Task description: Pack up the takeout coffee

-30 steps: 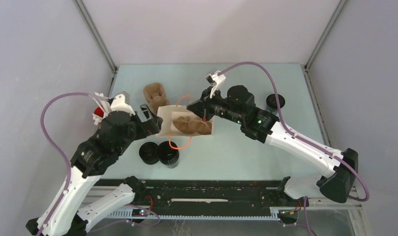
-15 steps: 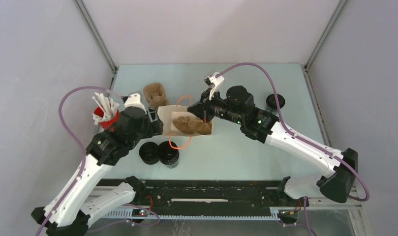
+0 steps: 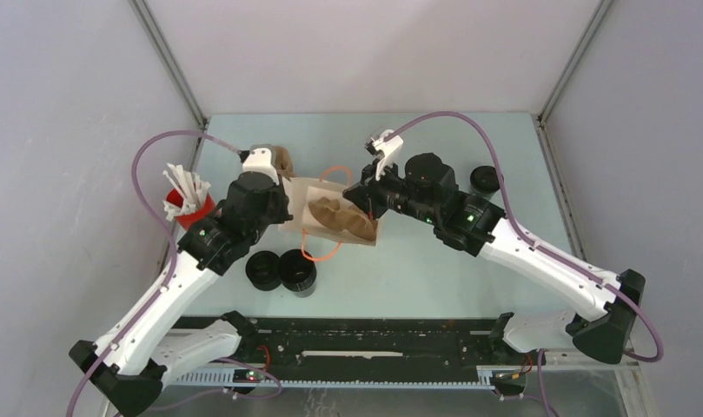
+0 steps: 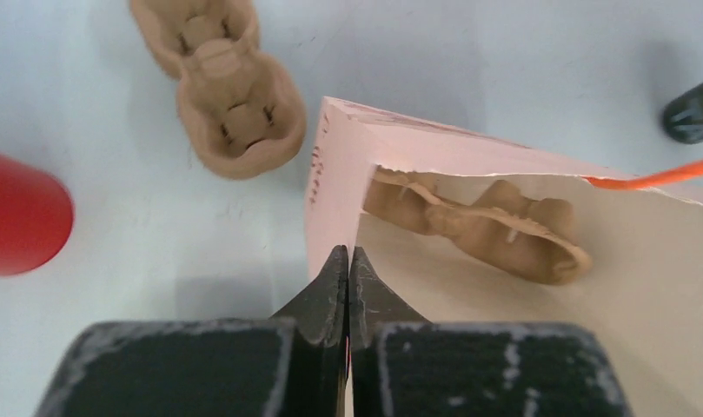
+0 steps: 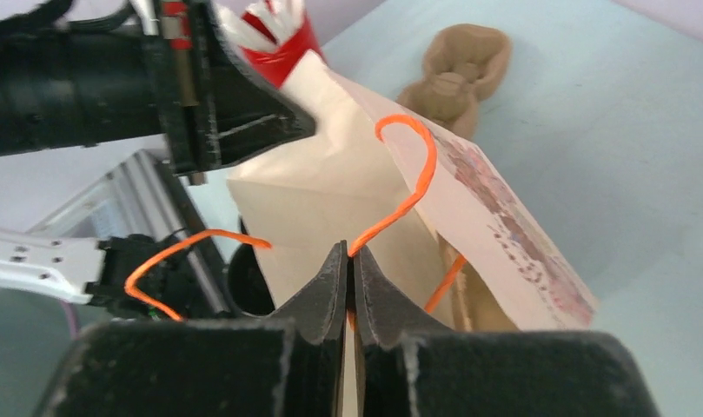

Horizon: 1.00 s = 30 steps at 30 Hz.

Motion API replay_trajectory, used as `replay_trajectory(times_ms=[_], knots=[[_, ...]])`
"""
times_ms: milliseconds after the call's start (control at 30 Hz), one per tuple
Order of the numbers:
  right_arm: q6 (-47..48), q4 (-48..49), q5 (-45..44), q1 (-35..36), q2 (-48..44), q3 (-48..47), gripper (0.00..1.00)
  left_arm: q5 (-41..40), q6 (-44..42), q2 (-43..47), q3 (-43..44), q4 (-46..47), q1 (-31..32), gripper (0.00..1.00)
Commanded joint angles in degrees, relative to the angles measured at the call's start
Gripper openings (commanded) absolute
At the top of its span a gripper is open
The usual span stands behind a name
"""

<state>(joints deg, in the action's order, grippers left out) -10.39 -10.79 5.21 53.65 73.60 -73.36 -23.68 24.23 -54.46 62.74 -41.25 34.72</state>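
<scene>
High rear overview; two close wrist views, all on the same paper bag (image 4: 469, 156)

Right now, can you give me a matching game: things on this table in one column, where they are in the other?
Things:
1. paper bag
2. red cup
3. two black cups
4. loose pulp carrier

Places:
A. on the table, beyond the bag
B. side by side, in front of the bag
C. pinched by the left gripper and the right gripper
D. left of the bag, holding white sticks

Pairs: 1-C, 2-D, 3-B, 4-A
</scene>
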Motion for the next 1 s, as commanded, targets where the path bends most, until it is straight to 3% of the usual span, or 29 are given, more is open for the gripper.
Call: replay_trajectory(times_ms=[0,33,200,267,333,533,733,867,967], knots=[[4.6,-12.7,-12.1,1.2,-1.1,-8.0,0.12,4.4,-3.2,3.9,-4.8,13.5,-0.4,0.0],[5.1,-16.9,-14.2,1.4,-0.5,-10.3,0.16,5.7,-3.6,4.7,-6.3,15.4,-0.4,0.0],[5.9,-33.2,-24.9,4.3,-0.8,-16.3,0.65,7.4,-3.2,6.6,-9.9,20.9,-0.4,0.0],[4.5,-38.2,-25.9,5.4,-2.3,-16.9,0.75,8.1,-3.3,6.4,-9.7,20.7,-0.4,0.0],[3.3,-41.9,-26.0,6.9,-4.3,-16.6,0.79,9.4,-3.9,6.5,-9.9,21.0,-0.4,0.0],[0.7,-45.7,-19.3,14.6,-7.6,-16.4,0.75,11.8,-5.7,6.2,-10.2,21.0,-0.4,0.0],[-2.0,-38.8,-14.0,20.0,-2.7,-14.8,0.53,15.1,-5.2,4.9,-10.3,20.7,-0.3,0.0],[0.0,-33.6,-18.7,21.8,1.3,-14.6,0.47,17.0,-5.9,5.4,-10.6,20.6,-0.3,0.0],[2.6,-34.5,-26.3,21.8,4.6,-17.1,0.32,18.0,-7.0,6.2,-10.6,20.6,-0.3,0.0]])
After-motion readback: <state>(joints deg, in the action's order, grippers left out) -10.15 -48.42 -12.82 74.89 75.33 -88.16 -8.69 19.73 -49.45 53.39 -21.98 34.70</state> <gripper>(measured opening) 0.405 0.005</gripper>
